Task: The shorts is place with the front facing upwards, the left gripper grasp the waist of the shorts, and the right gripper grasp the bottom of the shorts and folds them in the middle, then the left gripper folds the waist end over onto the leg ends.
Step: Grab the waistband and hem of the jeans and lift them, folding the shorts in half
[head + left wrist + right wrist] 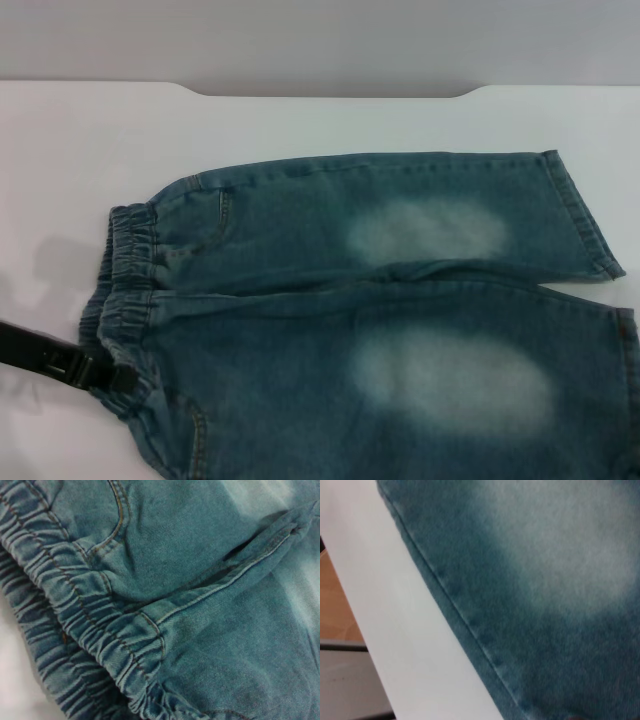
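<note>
Whether the jaws of the left gripper (118, 377) are apart or clamped cannot be told; it meets the waist of the shorts (128, 290) at eight o'clock, presumably to grasp it. The shorts (400, 310) lie front-up across the worktop (80, 150). The left wrist view shows the gathered waistband close under that arm. The right wrist view shows a denim edge beside the worktop's rim; the right gripper itself is unseen.

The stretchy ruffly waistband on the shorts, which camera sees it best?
The left wrist view: the waistband fills it close up, so gathers and stitching show clearly. The head view shows the whole band from farther off, with the left gripper at it. The right wrist view shows only denim and a seam, no waistband.
</note>
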Controlling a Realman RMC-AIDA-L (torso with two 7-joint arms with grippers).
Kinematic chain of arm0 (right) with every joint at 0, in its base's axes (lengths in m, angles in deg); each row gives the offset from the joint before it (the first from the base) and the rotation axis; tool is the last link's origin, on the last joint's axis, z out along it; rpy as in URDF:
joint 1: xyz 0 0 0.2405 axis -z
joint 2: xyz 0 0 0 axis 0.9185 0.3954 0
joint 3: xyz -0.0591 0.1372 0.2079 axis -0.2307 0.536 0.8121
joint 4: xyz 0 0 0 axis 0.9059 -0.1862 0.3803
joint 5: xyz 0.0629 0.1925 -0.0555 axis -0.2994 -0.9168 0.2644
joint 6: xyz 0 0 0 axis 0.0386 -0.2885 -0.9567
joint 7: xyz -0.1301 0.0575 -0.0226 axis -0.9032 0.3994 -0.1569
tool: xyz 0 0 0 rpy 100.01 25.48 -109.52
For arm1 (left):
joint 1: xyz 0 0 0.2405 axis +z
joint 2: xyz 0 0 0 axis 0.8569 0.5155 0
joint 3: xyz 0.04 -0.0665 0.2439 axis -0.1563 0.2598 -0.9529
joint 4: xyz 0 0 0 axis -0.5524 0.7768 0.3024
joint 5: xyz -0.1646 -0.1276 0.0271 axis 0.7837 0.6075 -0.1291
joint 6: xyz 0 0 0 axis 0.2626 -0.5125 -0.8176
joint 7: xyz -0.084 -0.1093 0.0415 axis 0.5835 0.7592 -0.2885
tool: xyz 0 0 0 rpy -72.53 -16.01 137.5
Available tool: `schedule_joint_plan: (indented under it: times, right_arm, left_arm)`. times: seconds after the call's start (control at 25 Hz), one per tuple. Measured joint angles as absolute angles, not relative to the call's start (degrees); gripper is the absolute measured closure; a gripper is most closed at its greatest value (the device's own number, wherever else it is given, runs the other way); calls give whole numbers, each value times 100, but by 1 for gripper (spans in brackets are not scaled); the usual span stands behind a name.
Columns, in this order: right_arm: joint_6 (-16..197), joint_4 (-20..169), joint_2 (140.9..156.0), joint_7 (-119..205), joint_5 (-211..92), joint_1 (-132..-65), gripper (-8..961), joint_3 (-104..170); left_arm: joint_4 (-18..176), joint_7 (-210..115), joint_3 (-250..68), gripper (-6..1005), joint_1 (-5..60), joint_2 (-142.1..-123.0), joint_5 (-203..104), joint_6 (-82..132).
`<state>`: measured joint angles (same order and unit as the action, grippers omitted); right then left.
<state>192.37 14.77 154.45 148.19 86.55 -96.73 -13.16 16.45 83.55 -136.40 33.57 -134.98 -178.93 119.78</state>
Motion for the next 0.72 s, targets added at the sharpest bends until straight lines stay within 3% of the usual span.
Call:
schedule_joint_plan:
  times: [0.72]
  right_arm:
    - [19633,334,15362,14745,7000,-9184,938,-1261]
  left_arm:
    - [1263,8346,-13574,873,3116,-13488,-17125,11951]
